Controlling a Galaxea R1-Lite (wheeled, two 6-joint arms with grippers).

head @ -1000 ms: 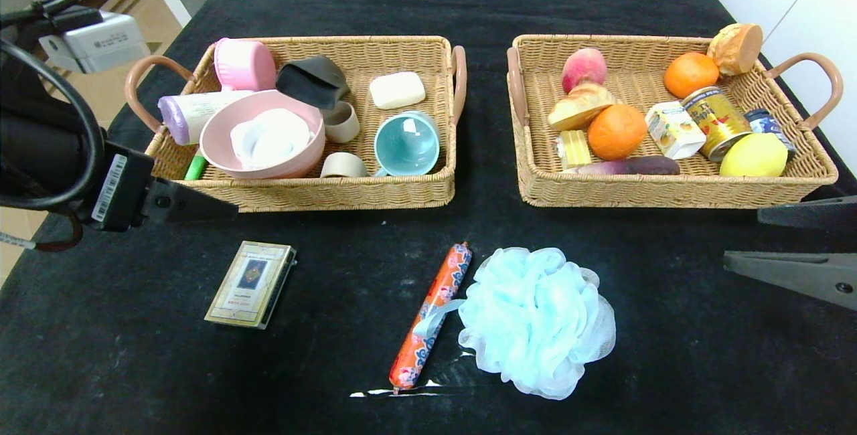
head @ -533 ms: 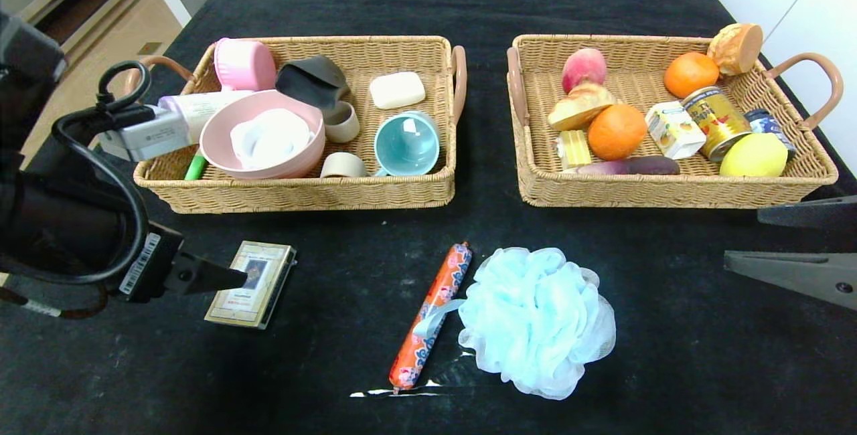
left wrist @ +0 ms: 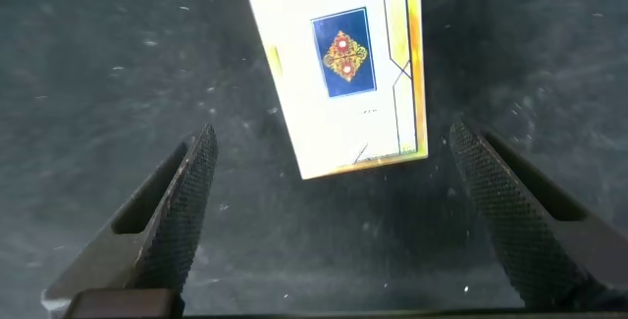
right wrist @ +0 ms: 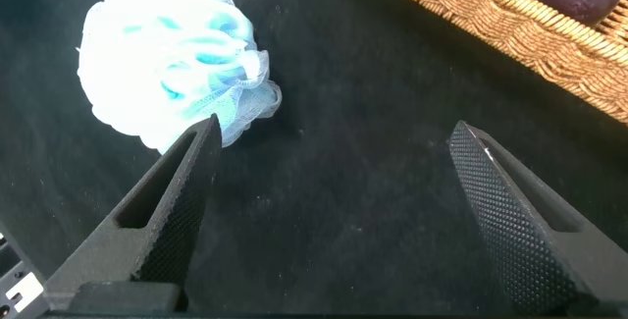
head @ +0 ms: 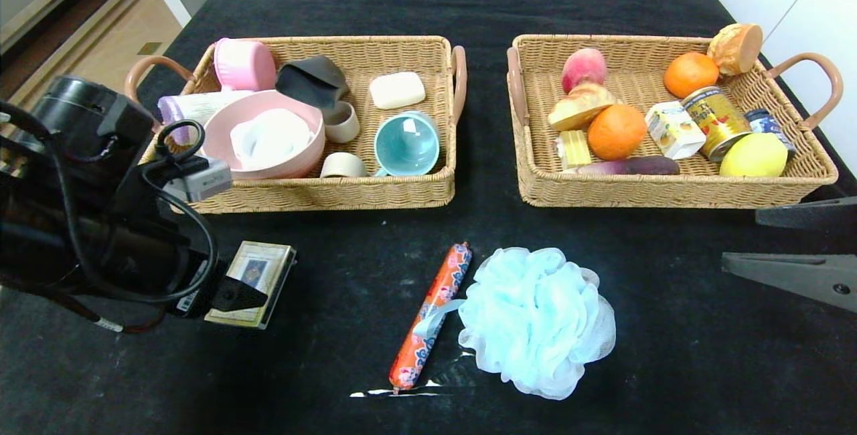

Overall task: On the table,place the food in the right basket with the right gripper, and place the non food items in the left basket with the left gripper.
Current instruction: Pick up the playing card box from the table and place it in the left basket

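Since the earlier head frames the left gripper (head: 231,293) has been carried from beside the left basket (head: 315,191) down toward the lower left of the head view, where it is now poised at the near edge of the gold-edged card box (head: 253,282). Nothing else has been shifted: the sausage stick (head: 432,314) and the light-blue bath pouf (head: 535,320) are found at lower centre, side by side, the pouf's ribbon draped across the stick. In the left wrist view the card box (left wrist: 339,64) is seen lying flat on the table (left wrist: 98,64) just ahead of the widely parted jaws, with nothing held between them. The right gripper (head: 790,244) is kept at the right edge of the head view, spread wide and empty, in front of the right basket (head: 669,191). The step in hand is judged to be the approach to the card box as the next non-food item. A further advance and descent appear to be called for, so that the box is straddled across its narrow width before the fingers are closed; a flat, low box may be pushed rather than gripped if the tips are set too high.
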